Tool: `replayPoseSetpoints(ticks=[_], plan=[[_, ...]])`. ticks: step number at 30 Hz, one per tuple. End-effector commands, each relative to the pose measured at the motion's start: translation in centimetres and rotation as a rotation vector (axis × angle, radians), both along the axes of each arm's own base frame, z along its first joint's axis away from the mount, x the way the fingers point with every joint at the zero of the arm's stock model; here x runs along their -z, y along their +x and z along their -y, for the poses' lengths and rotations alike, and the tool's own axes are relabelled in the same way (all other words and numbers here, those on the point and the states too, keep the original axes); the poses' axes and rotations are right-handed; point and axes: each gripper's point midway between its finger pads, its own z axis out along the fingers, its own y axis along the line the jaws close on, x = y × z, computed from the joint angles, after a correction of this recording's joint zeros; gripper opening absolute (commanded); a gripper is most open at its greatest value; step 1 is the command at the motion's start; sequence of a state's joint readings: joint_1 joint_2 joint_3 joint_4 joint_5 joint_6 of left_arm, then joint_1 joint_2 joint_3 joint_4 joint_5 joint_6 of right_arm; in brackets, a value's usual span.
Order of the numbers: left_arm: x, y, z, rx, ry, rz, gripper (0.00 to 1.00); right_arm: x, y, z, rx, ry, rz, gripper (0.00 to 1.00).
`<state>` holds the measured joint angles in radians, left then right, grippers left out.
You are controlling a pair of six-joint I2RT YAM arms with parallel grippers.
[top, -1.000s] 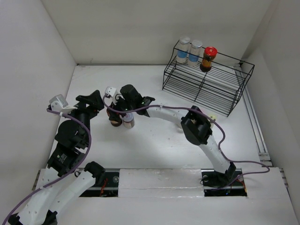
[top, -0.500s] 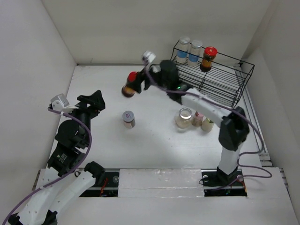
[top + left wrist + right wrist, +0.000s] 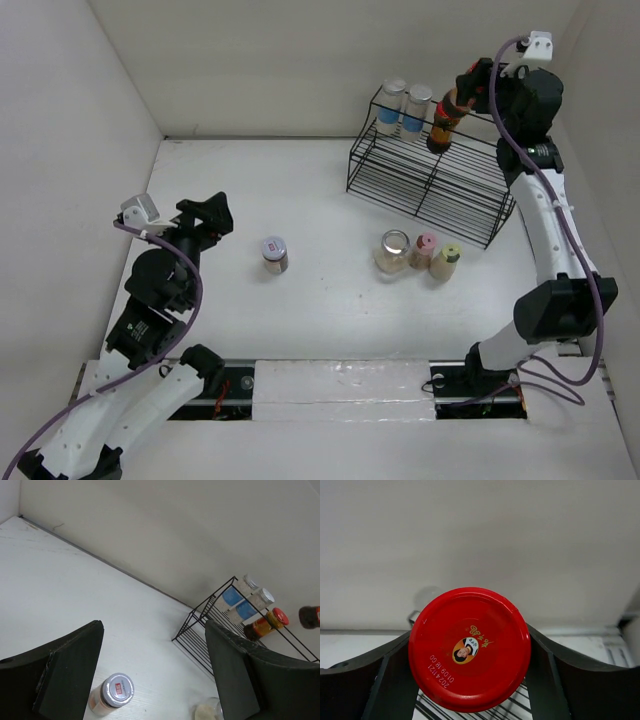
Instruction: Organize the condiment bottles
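Observation:
My right gripper (image 3: 468,92) is shut on a red-lidded dark amber jar (image 3: 470,647) and holds it in the air above the top shelf of the black wire rack (image 3: 440,190). It hangs next to a second red-lidded jar (image 3: 266,623) that stands there. Two silver-lidded jars with blue labels (image 3: 404,108) stand on the same shelf, to the left. On the table are a silver-lidded jar (image 3: 274,253), a wide clear jar (image 3: 394,250), a pink-capped bottle (image 3: 425,249) and a yellow-green-capped bottle (image 3: 446,262). My left gripper (image 3: 207,222) is open and empty, left of the silver-lidded jar (image 3: 112,694).
The rack stands at the back right near the wall and its lower shelf holds nothing. White walls close the table on the left, back and right. The right arm stretches along the right side, above the rack's right end.
My right arm lifted the red-lidded jar from beside the silver-lidded jar and carried it right and back to above the rack's top shelf. The left arm barely moved.

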<state>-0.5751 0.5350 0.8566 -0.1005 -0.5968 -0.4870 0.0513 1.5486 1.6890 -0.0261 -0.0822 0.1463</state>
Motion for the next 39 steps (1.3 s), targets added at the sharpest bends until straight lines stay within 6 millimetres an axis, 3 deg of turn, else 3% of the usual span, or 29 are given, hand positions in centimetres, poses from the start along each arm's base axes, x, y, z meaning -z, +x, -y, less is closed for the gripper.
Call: replayPoseSetpoints(ticks=[1,3,4,5,7,9,15,23,35,39], plan=[[-0.4,0.3,0.3,0.011,0.001,0.023,0.78,-4.9,-1.4,4.4,0.124,0.013,0.119,0.55],[-0.2,0.5,0.5,0.011,0.006,0.014,0.78,-5.9,-1.8,6.1,0.16,0.011,0.133,0.55],[0.0,0.7,0.8,0.024,0.012,0.007,0.78,-4.8,-1.0,6.9,0.175,0.01,0.098,0.55],[0.0,0.7,0.8,0.024,0.012,0.007,0.78,-5.2,-1.2,8.1,0.203,-0.001,0.107,0.55],[0.0,0.7,0.8,0.024,0.012,0.007,0.78,-3.9,-0.4,9.1,0.214,-0.003,0.075,0.55],[0.0,0.7,1.0,0.033,0.013,0.007,0.78,-4.3,-0.2,10.1,0.226,-0.015,0.084,0.55],[0.2,0.9,1.1,0.033,0.019,-0.002,0.78,-2.4,2.2,11.4,0.24,-0.027,0.041,0.55],[0.3,0.9,1.1,0.032,0.028,-0.002,0.78,-1.5,4.0,10.4,0.188,-0.031,0.028,0.55],[0.5,1.1,1.4,0.042,0.033,-0.01,0.78,6.0,6.9,8.8,0.17,-0.042,-0.141,0.55],[0.3,0.9,1.3,0.042,0.028,-0.002,0.78,7.5,7.3,8.5,0.168,-0.061,-0.191,0.55]])
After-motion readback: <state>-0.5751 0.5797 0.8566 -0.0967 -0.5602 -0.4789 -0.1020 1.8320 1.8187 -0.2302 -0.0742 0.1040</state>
